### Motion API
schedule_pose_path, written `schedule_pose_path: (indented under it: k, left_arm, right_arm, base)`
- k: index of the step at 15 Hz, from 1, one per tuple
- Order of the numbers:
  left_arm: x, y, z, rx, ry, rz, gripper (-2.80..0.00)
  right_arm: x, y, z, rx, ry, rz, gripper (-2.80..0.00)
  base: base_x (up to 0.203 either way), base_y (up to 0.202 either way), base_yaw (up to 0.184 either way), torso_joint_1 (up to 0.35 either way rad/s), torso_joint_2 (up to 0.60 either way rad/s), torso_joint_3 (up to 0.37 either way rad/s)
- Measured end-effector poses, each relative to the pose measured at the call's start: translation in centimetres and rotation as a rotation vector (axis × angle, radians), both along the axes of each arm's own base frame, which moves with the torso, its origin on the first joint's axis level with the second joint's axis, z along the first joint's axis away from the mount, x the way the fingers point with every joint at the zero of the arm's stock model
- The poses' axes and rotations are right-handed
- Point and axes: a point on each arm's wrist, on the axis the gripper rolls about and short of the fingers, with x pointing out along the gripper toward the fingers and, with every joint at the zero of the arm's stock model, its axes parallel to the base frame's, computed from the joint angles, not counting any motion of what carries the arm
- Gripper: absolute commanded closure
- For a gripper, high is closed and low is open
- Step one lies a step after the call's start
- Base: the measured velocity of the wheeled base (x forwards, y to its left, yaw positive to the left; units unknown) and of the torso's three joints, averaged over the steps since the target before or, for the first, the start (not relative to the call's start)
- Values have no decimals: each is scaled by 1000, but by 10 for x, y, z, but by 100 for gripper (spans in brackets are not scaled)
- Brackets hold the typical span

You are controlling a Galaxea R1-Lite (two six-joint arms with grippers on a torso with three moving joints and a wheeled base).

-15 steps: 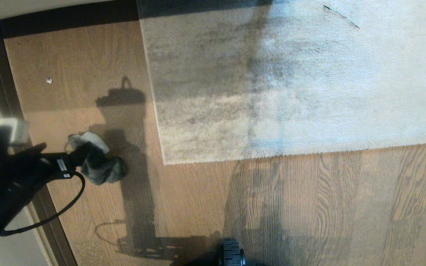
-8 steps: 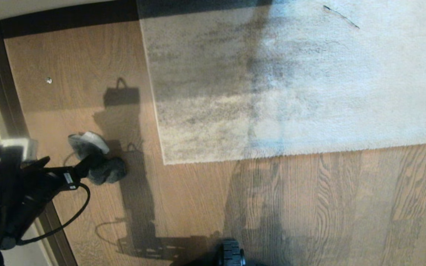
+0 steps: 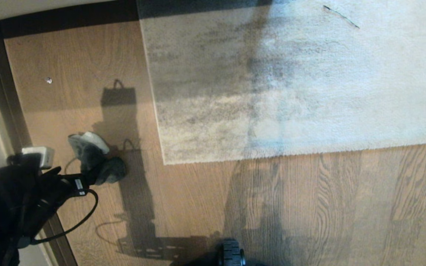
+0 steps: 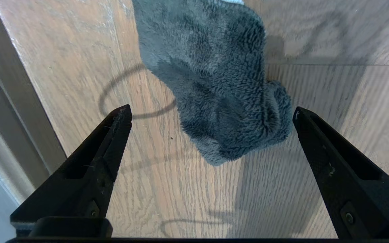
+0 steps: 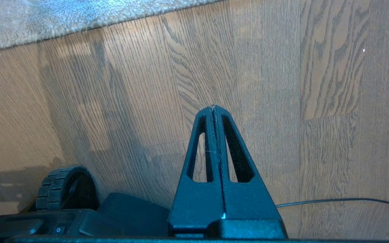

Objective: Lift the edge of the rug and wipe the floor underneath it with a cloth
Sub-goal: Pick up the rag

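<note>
A: Left gripper [image 4: 211,113] sits over the cloth [image 4: 214,84], jaws wide, nothing held. I want it lower, both tips straddling the thick fold before closing.

B: Right gripper [image 5: 213,108]?

A: Shut, empty, parked above bare floor [image 3: 309,207]. Cloth lies on planks near the skirting [image 3: 13,111], apart from the rug edge [image 3: 157,122]. Rug is flat, unlifted.

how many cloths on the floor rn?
1. The cloth lies on the floor, left of the rug corner, just ahead of the open left gripper. None other visible; anything under the rug is hidden.
</note>
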Motion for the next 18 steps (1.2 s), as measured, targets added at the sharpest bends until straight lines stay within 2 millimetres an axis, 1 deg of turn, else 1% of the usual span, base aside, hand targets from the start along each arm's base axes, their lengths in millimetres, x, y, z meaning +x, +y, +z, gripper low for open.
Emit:
schedule_pose_path:
  k: [3,7,12,18]
  left_arm:
    - [9,0,-2,1,-2,-2,-280]
    - [20,-2,1,6,-35,-14,-280]
    - [26,-1,6,12,-66,-9,-280]
    - [27,1,6,14,-66,1,-280]
  right_arm:
    - [0,0,0,0,0,0,0]
    - [0,0,0,0,0,0,0]
    - [0,0,0,0,0,0,0]
    - [0,0,0,0,0,0,0]
  base:
    - [0,0,0,0,0,0]
    - [0,0,0,0,0,0]
    - [0,0,0,0,0,0]
    - [0,0,0,0,0,0]
